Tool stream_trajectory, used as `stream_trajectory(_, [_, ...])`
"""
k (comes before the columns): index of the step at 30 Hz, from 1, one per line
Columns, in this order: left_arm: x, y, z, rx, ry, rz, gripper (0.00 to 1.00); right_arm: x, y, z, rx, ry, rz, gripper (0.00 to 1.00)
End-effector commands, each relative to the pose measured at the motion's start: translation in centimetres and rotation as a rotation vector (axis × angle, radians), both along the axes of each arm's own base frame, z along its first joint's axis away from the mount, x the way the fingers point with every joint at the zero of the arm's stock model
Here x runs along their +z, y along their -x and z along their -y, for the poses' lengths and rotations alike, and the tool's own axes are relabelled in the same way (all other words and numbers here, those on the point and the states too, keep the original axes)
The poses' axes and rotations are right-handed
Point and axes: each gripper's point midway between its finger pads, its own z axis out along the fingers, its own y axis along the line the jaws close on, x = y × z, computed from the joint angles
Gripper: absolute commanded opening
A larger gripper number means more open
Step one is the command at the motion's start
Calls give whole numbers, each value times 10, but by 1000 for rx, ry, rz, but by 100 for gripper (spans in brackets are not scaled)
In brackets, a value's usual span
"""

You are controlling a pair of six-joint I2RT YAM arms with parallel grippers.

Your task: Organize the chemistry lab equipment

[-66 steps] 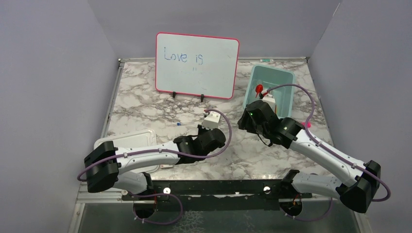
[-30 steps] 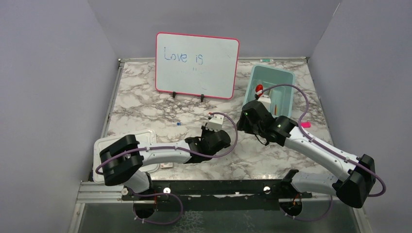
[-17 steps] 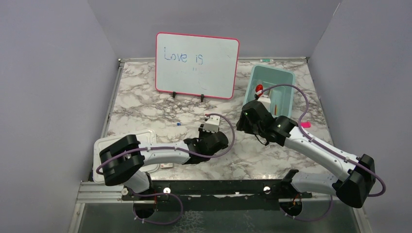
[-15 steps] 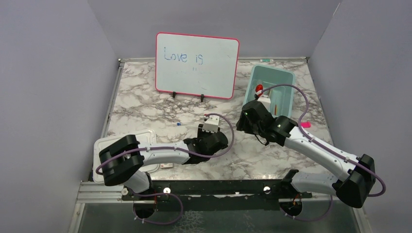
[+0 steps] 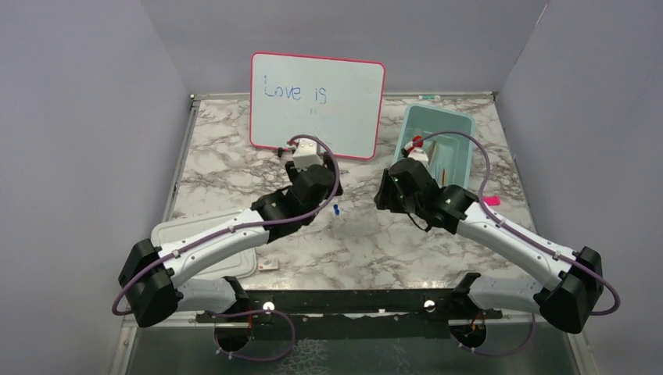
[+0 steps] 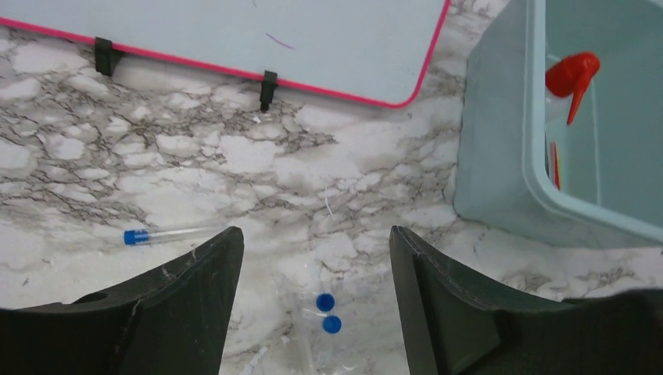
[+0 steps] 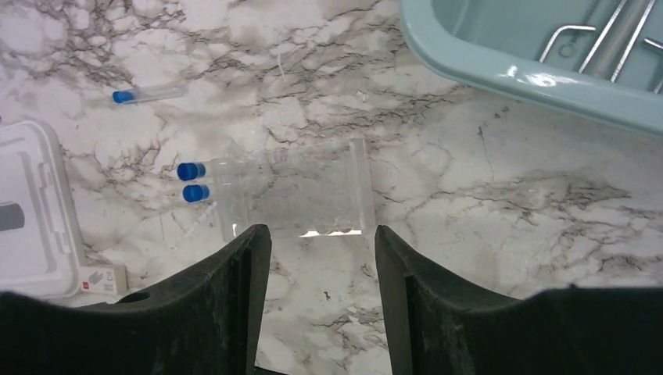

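Marbled tabletop [image 5: 223, 178] between plain lavender walls [image 5: 78, 117].

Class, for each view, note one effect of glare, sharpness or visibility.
Right wrist: white glare on the clear rack, highlights on the teal bin rim. Left wrist: even light, the loose blue-capped tube is sharp. Top external: the rack nearly vanishes against the marble table; only its blue caps show.
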Motion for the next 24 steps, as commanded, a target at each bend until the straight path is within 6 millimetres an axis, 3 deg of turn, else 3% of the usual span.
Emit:
stream_trajectory(1, [14, -20, -17, -21, 30, -64, 71, 26, -15, -34, 143, -59, 78, 56])
stream_trajectory(6, [8, -45, -45, 27, 85, -168, 71, 28, -28, -78, 343, -59, 90, 56])
stream_trajectory(11, [-21, -62, -91, 121, 229, -332, 67, 18, -46, -125, 555, -7, 54, 56])
stream_trajectory(18, [-55, -61, -151, 260, 398, -467, 65, -23, -71, -178, 783, 53, -31, 57])
stream_trajectory(24, [-68, -56, -181, 332, 455, -495, 65, -57, -80, -209, 916, 65, -55, 57])
